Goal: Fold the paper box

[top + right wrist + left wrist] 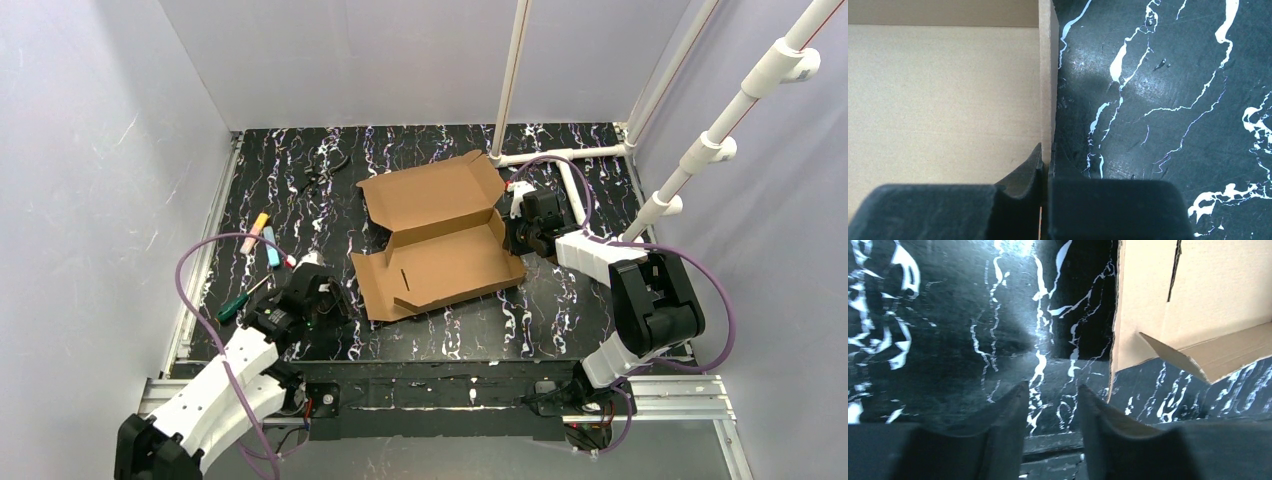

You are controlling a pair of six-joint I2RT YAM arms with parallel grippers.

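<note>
The brown paper box (pixel 440 240) lies partly folded in the middle of the black marbled table, its lid panel spread toward the back and its right side wall raised but its left one folded out flat. My right gripper (pixel 522 232) is shut on the box's right side wall (pixel 1046 85), one finger inside the box and one outside. My left gripper (pixel 318 290) is open and empty, low over the table just left of the box. In the left wrist view its fingers (pixel 1053 405) frame bare table, with the box's left wall (pixel 1140 315) and a pointed flap (pixel 1178 357) to the right.
Coloured markers (pixel 262 240) and a green-handled screwdriver (pixel 235 305) lie at the left of the table. A black cable (pixel 325 165) lies at the back left. White pipe frames (pixel 570 160) stand at the back right. Grey walls enclose the table.
</note>
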